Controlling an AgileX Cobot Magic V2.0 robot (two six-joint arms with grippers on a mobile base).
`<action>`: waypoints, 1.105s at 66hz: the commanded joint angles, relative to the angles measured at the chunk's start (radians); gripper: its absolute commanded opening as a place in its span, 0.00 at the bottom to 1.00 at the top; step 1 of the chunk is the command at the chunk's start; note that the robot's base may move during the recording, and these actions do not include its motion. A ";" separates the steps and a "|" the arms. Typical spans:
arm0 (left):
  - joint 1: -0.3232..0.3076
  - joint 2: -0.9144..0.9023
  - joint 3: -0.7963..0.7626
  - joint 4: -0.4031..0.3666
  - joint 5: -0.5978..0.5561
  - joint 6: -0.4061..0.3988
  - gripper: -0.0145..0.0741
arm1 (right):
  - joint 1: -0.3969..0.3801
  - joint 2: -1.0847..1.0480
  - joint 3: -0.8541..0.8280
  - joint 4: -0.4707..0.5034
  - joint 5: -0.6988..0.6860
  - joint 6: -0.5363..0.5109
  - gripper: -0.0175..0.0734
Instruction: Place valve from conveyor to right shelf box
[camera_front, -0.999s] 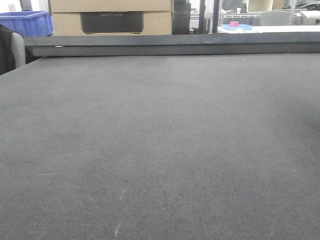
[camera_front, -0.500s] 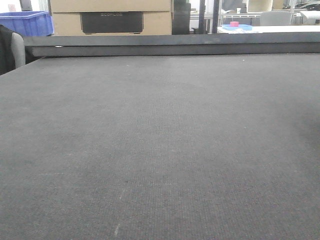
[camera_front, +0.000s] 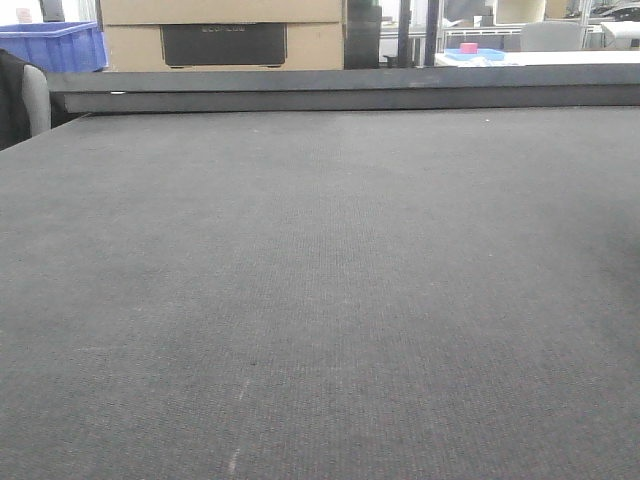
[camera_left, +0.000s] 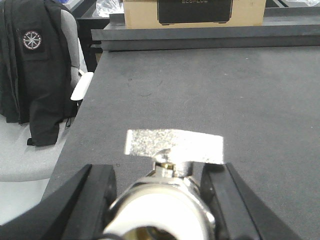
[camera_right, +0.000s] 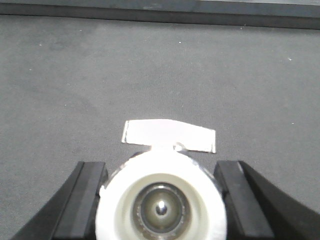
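Left pincer (camera_left: 160, 175) clamps valve (camera_left: 161, 205), flat handle up, over conveyor (camera_left: 225, 90).

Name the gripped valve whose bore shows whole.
The right valve, in the right gripper: its round bore faces the camera whole. The left valve, in the left gripper, has its bore cropped.

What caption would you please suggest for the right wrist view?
Right pincer shut on a white-faced valve, the grey conveyor beyond.
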 joint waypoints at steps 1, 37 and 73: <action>-0.003 -0.008 -0.006 -0.014 -0.045 0.000 0.04 | -0.005 -0.011 -0.008 -0.012 -0.077 -0.010 0.01; -0.003 -0.008 -0.006 -0.014 -0.045 0.000 0.04 | -0.005 -0.011 -0.008 -0.012 -0.077 -0.010 0.01; -0.003 -0.008 -0.006 -0.014 -0.045 0.000 0.04 | -0.005 -0.009 -0.008 -0.012 -0.093 -0.010 0.01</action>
